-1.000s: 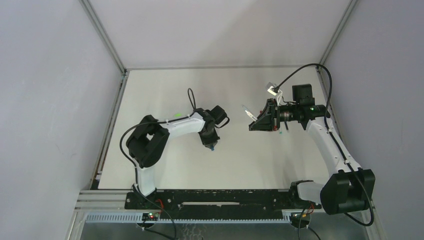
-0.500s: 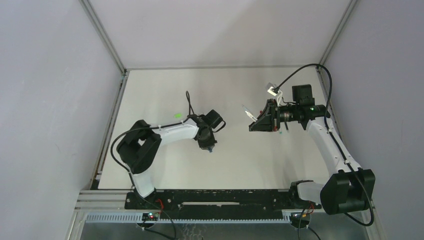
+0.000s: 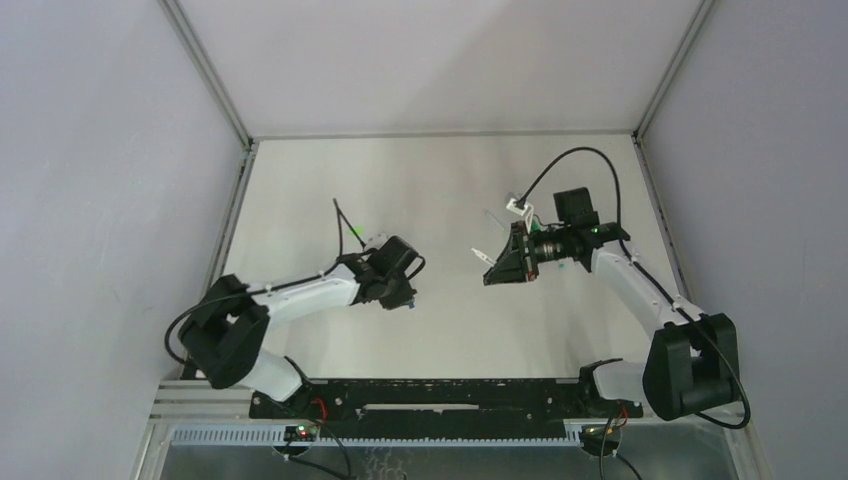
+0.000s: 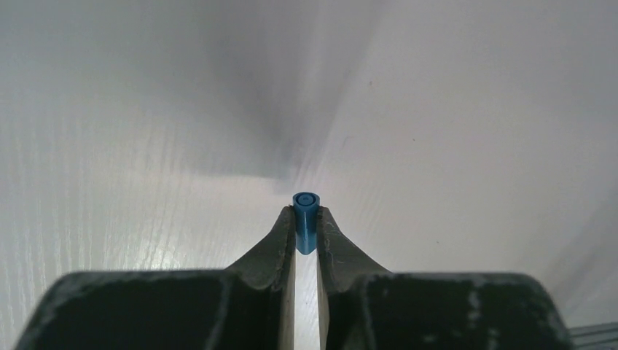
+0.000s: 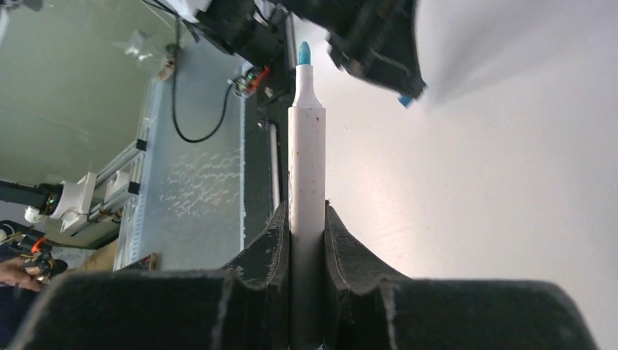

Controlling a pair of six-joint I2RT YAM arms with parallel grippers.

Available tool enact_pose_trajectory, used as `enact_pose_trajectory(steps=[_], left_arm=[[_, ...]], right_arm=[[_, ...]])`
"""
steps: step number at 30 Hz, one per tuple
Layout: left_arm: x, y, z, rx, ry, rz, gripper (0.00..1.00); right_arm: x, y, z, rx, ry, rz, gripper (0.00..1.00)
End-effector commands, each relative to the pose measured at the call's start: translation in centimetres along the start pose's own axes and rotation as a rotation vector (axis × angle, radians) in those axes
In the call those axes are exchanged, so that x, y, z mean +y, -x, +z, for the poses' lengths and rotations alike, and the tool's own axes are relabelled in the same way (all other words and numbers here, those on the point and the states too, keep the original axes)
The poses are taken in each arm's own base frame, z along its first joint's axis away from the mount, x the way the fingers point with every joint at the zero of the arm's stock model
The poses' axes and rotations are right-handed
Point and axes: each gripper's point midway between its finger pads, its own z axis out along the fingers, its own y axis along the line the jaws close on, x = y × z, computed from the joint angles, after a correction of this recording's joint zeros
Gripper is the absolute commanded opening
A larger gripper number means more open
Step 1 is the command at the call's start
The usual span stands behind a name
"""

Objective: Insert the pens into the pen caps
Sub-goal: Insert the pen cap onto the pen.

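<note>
Both arms have shifted since one second ago. The left arm point(image 3: 300, 292) has swung out toward the left edge of the desk point(image 3: 440, 170), carrying its gripper a little toward the near edge. The right arm point(image 3: 625, 275) has pulled away from the right edge, so its gripper is now closer to the middle of the desk.

The left gripper point(image 4: 306, 213) is closed nearly all the way, with only a thin slit between its two dark fingers point(image 4: 271, 244). A blue cap point(image 4: 305, 211) is pinched at the very tips. Its round end stands out just past the fingertips and faces toward the wrist camera. In the top view this gripper is left of the middle of the desk, somewhat nearer to the near edge than to the far edge.

The right gripper point(image 5: 306, 219) is clamped on a white pen point(image 5: 306, 168). The barrel runs straight out between the fingers, and its small teal-blue tip is bare and points toward the left gripper. In the right wrist view the blue cap appears beyond the tip and a little to one side of it. Pen and cap are apart, not touching. In the top view the right gripper is just right of the middle of the desk.

A small bright green cap point(image 3: 357, 232) lies on the desk on the far side of the left arm, apart from both grippers.
</note>
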Motion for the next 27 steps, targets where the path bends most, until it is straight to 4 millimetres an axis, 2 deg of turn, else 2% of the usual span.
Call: enact_pose_trajectory(steps=[1, 8, 14, 19, 24, 27], left_arm=[[-1.2, 0.7, -1.4, -0.053, -0.136, -0.151, 0.00], [-1.5, 1.3, -2.4, -0.095, -0.311, -0.393, 0.00], [-1.1, 1.7, -2.5, -0.118, -0.360, -0.508, 0.00], [-0.6, 1.7, -2.5, -0.118, -0.389, -0.613, 0.00], [0.4, 1.5, -2.3, -0.120, -0.383, -0.666, 0.00], [0.0, 1.7, -2.5, -0.120, -0.410, -0.685, 0.00]], right_arm=[[-2.8, -0.6, 1.2, -0.004, -0.134, -0.020, 0.00], [-4.0, -4.3, 5.1, 0.111, -0.155, 0.020, 0.00], [-4.8, -7.4, 8.2, 0.199, -0.177, 0.105, 0.00], [-5.4, -9.0, 10.0, 0.248, -0.222, 0.145, 0.00], [-6.4, -10.3, 11.0, 0.285, -0.271, 0.183, 0.00], [-6.6, -11.1, 11.4, 0.313, -0.270, 0.210, 0.00]])
